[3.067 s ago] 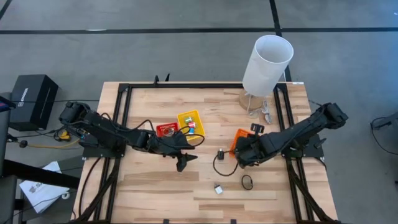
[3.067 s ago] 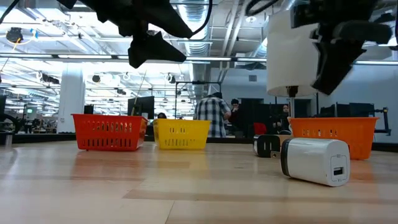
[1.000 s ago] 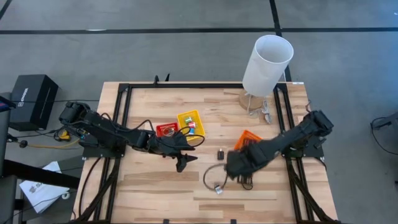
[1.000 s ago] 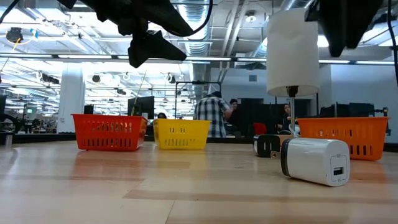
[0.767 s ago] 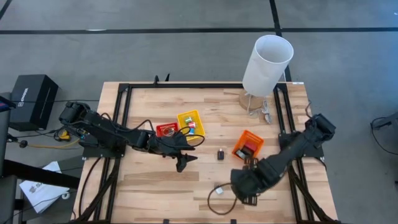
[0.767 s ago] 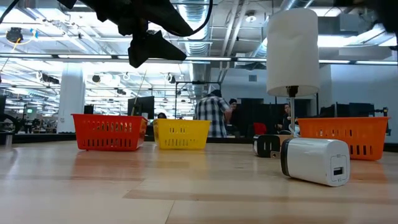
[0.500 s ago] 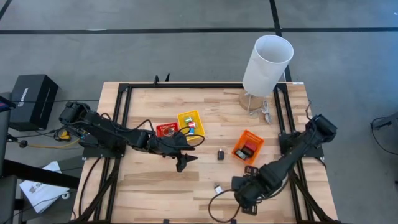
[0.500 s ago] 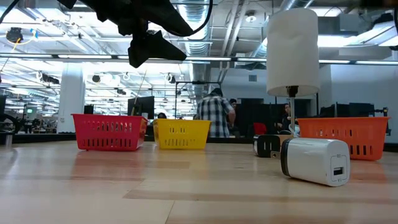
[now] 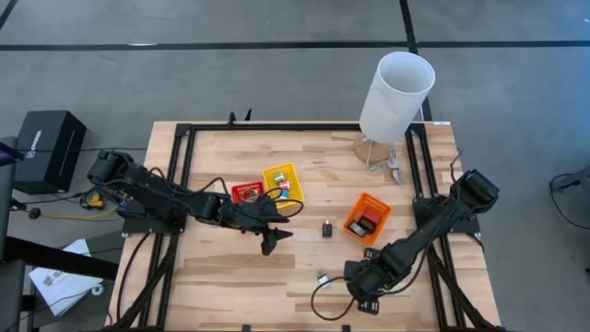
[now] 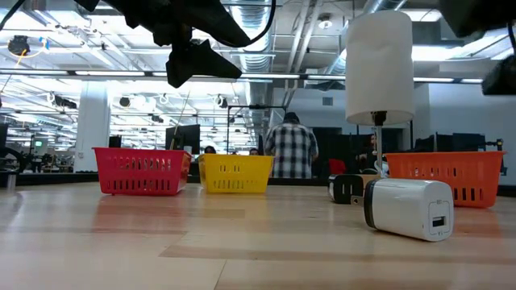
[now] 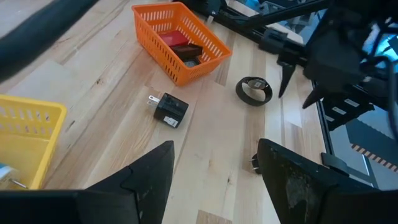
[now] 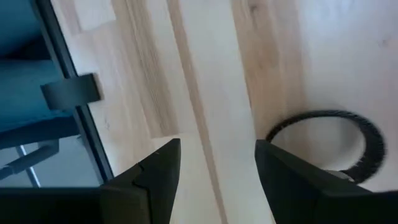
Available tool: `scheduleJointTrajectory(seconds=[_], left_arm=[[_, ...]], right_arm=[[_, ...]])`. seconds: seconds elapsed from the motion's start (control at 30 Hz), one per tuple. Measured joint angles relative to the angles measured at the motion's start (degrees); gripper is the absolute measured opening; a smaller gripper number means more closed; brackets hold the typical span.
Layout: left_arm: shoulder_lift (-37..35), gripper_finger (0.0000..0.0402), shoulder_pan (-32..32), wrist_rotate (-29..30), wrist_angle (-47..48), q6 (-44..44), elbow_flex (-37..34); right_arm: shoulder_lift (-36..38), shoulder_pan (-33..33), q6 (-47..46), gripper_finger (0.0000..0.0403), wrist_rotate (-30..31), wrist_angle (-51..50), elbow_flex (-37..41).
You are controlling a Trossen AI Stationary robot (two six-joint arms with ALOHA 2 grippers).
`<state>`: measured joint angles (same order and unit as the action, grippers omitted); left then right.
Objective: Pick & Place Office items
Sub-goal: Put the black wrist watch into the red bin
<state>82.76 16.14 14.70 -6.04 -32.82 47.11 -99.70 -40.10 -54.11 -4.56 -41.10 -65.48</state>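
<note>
Left gripper: the left gripper [image 9: 274,242] hangs above the table's middle, lower centre-left of the high view; in its wrist view the fingers [image 11: 152,177] stand apart with bare wood between them, holding nothing

Right gripper: the right gripper [image 9: 361,297] is low near the table's front edge, lower centre-right of the high view; its two fingers [image 12: 158,174] are spread with only wood between, nothing gripped

Black ring: the black ring [image 12: 329,144] lies flat on the wood at the right edge of the right wrist view, just beside that gripper; it also shows in the upper middle of the left wrist view [image 11: 254,91]

White charger: a white block [image 10: 407,208] lies on its side in the right foreground of the low view; from above it sits left of the right gripper [image 9: 324,278]

Black plug: a small black adapter [image 9: 326,229] rests between the yellow tray and the orange tray

Orange tray: the orange tray [image 9: 356,214] is centre-right, holding dark and red pieces

Yellow tray: the yellow tray [image 9: 276,170] is touching the red tray [image 9: 236,186], centre-left

White cylinder: the tall white cylinder [image 9: 396,95] stands upper right

Background: a person in a checked shirt [image 10: 290,150] stands beyond the table
</note>
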Motion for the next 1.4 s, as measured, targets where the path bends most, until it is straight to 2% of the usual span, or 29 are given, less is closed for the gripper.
scheduleJointTrajectory(seconds=[0.37,0.67,0.83,1.2,1.27,1.4], left_arm=[[0.0,0.0227,0.02,0.02,-0.04,0.0,0.0],[0.0,0.0227,0.01,0.02,-0.5,0.0,0.0],[0.0,0.0227,0.01,0.04,-0.55,0.0,0.0],[0.0,0.0227,0.0,0.04,-1.0,0.0,0.0],[0.0,0.0227,0.02,0.04,-1.0,0.0,0.0],[0.0,0.0227,0.02,0.03,-1.06,1.02,0.0]], right_arm=[[-0.1,-0.01,-2.93,0.0198,1.68,1.61,5.4],[-6.12,0.03,-0.12,0.0193,1.57,2.45,5.07],[-7.17,0.29,1.7,0.0156,1.72,1.28,5.01],[-5.99,1.67,4.39,0.0019,1.4,-0.7,4.29],[-6.24,1.71,6.04,0.0009,1.23,-1.63,2.91],[-6.23,1.69,11.22,0.0019,1.52,0.0,-2.01]])
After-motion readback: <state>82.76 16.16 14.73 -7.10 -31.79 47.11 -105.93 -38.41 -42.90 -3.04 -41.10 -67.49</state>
